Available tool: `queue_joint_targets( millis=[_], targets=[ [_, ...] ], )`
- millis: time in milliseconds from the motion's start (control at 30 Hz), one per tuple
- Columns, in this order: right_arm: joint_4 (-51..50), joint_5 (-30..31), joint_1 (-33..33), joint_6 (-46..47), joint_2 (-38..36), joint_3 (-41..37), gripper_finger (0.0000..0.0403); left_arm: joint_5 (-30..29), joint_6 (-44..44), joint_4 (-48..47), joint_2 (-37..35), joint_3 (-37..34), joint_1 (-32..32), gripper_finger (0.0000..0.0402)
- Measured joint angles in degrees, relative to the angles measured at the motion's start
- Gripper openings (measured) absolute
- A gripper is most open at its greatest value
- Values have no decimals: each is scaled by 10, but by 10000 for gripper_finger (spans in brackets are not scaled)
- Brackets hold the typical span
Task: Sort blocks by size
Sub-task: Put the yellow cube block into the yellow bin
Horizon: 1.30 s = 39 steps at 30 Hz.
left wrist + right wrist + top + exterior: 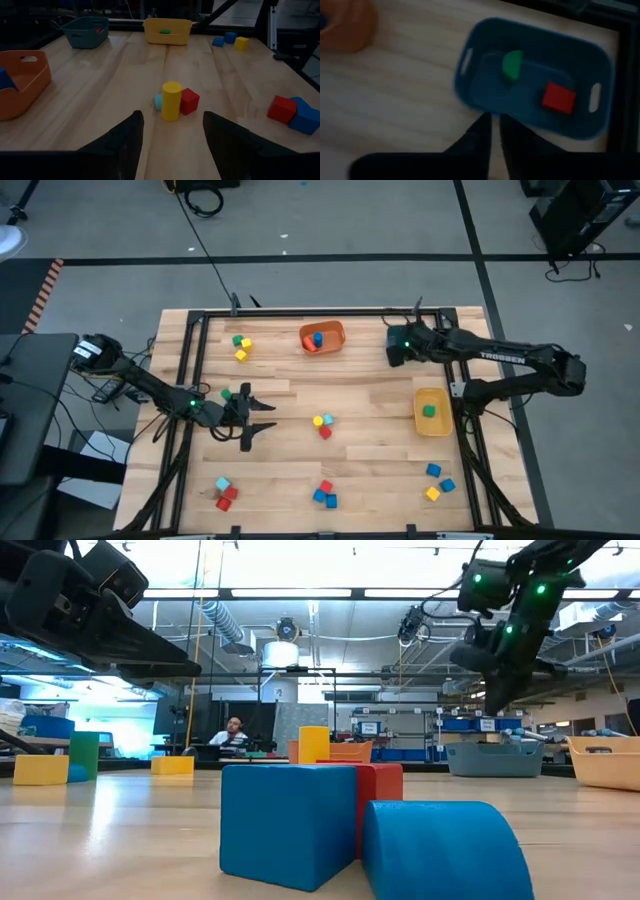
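My left gripper (262,420) is open and empty at the table's left middle. In its wrist view its fingers (172,137) point at a cluster in the centre (322,423): a yellow cylinder (171,100), a red cube (189,100) and a light blue block (158,102), all resting on the table. My right gripper (495,136) is shut and empty above the teal bin (535,80) at the far right, which holds a green half-round block (511,64) and a red cube (558,97).
An orange bin (322,337) at the far middle holds a blue and a red block. A yellow bin (431,412) at the right holds a green block. Loose block clusters lie at the far left (240,346), near left (224,492), near middle (324,494) and near right (438,480).
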Motion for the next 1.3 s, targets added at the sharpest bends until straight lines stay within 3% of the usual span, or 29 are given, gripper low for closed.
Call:
queue_joint_targets(
  millis=[100,367,900,1133,1300],
  targets=[
    [-7,-2,39,15,-6,0,10,0,0,0,0,0,0,213],
    [-46,-11,177,143,-7,0,9,0,0,0,0,0,0,213],
    [-55,-39,597,547,50,39,7,0,0,-2,0,0,0,213],
    [-64,-134,718,700,127,93,8,0,0,-7,0,0,0,213],
    [-52,-189,774,733,169,107,29,0,0,-15,0,0,0,213]
  ],
)
